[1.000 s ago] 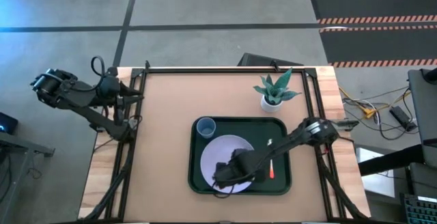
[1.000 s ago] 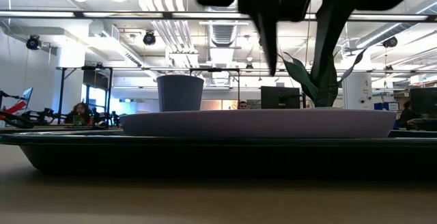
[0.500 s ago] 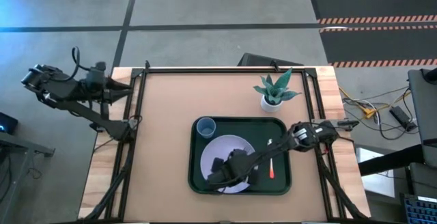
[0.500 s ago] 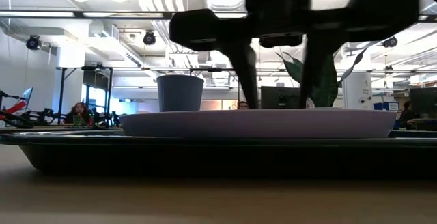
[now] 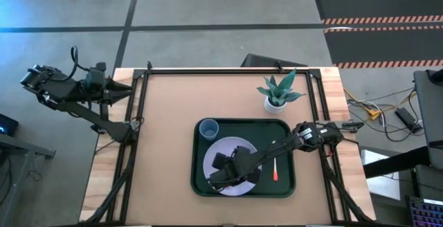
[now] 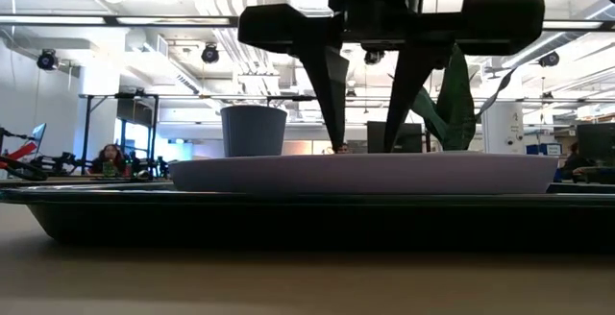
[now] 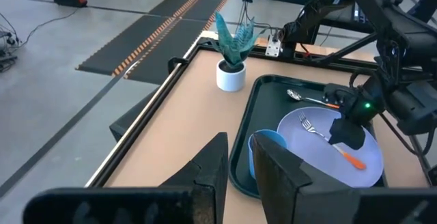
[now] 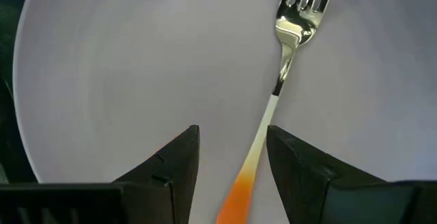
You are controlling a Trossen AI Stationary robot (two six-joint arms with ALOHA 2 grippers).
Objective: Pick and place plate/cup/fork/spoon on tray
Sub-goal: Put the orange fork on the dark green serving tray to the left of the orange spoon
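The dark green tray (image 5: 285,127) lies in the middle of the table's near half. On it rest the pale lavender plate (image 5: 220,152), the blue cup (image 5: 208,129) at its far left corner and the spoon (image 5: 275,163) on its right part. The fork (image 8: 287,59) lies flat on the plate, its orange-red handle (image 8: 240,191) running between the fingers of my right gripper (image 8: 232,162). That gripper (image 6: 363,149) is open and points down, its tips just above the plate (image 6: 365,173). My left gripper (image 5: 123,90) is slightly open, over the table's left edge.
A white pot with a green plant (image 5: 278,94) stands on the table just beyond the tray's far right corner. Bare tabletop (image 5: 166,116) stretches to the left of and beyond the tray. A black frame rail (image 5: 228,70) runs along the far edge.
My right gripper has gone down onto the plate, and it has turned somewhat. My left arm has drawn back toward the left and then stayed still.
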